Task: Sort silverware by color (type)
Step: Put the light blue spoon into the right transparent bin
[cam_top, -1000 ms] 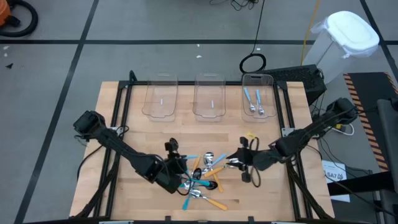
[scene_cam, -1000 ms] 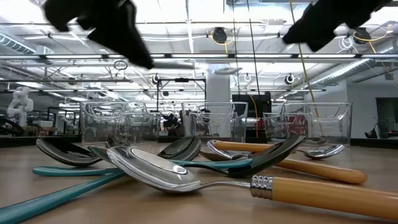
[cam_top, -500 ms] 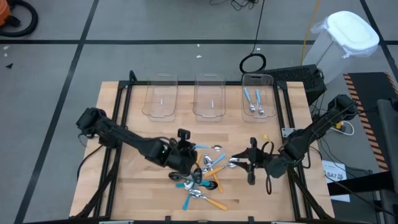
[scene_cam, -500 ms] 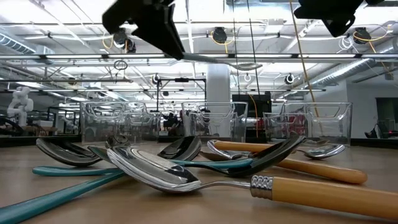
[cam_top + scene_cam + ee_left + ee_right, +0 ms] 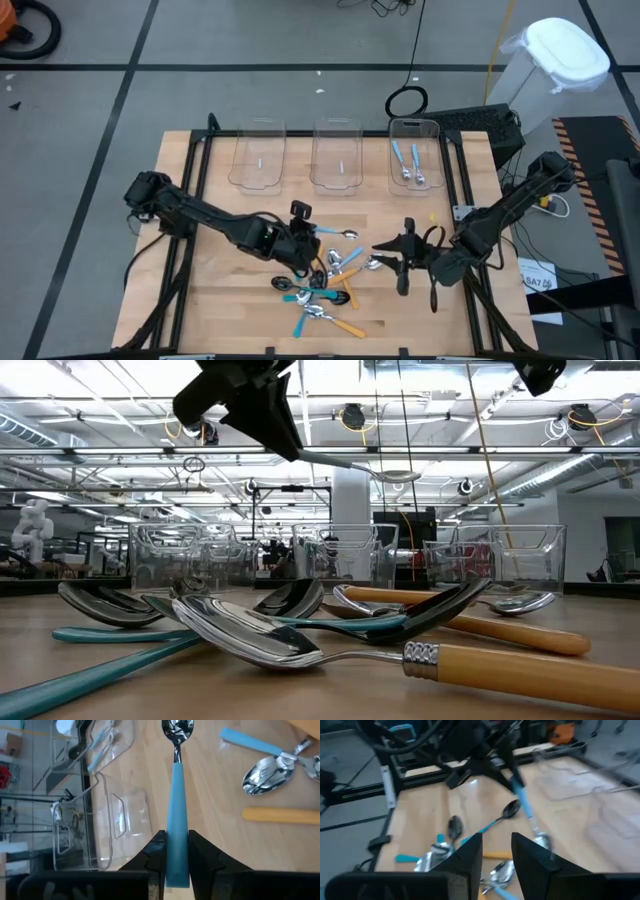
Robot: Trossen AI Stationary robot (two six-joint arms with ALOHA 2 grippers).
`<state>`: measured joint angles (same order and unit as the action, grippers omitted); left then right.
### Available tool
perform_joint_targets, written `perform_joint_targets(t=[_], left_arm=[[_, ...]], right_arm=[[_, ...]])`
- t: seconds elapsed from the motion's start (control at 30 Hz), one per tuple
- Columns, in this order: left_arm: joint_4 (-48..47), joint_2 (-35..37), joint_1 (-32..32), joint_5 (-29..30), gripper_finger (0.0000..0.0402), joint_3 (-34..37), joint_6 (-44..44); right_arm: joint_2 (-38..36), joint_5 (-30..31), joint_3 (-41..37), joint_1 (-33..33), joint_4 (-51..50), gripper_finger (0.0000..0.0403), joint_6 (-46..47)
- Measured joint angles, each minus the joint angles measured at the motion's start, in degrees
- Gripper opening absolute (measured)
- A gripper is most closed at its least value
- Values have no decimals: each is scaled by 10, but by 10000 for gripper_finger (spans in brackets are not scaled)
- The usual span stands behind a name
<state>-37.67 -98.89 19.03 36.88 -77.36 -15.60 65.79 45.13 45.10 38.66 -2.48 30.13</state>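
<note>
Left wrist view best shows the grip: left gripper (image 5: 176, 857) pinches a blue spoon (image 5: 176, 820) by the handle, lifted above the table (image 5: 200, 290). Low view shows its bowl in mid-air. Right gripper (image 5: 385, 255) hovers beside the pile (image 5: 320, 295), fingers apart, empty. Three bins (image 5: 335, 155) along the far edge; the rightmost holds two blue spoons (image 5: 408, 162). Workshop behind.

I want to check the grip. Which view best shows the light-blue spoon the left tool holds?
Left wrist view: the light-blue spoon fills the frame, its handle clamped in the left tool. High view shows it tiny, low view only from below, right wrist view blurred.
</note>
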Motion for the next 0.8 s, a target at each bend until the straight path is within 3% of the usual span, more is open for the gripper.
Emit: perform_joint_targets(t=[0.6,0.8], left_arm=[[8,0,2,5,52,0,-152],[17,-3,2,13,52,0,-195]], right_arm=[[22,13,1,-81,15,100,-13],[31,-26,1,-126,21,100,-21]])
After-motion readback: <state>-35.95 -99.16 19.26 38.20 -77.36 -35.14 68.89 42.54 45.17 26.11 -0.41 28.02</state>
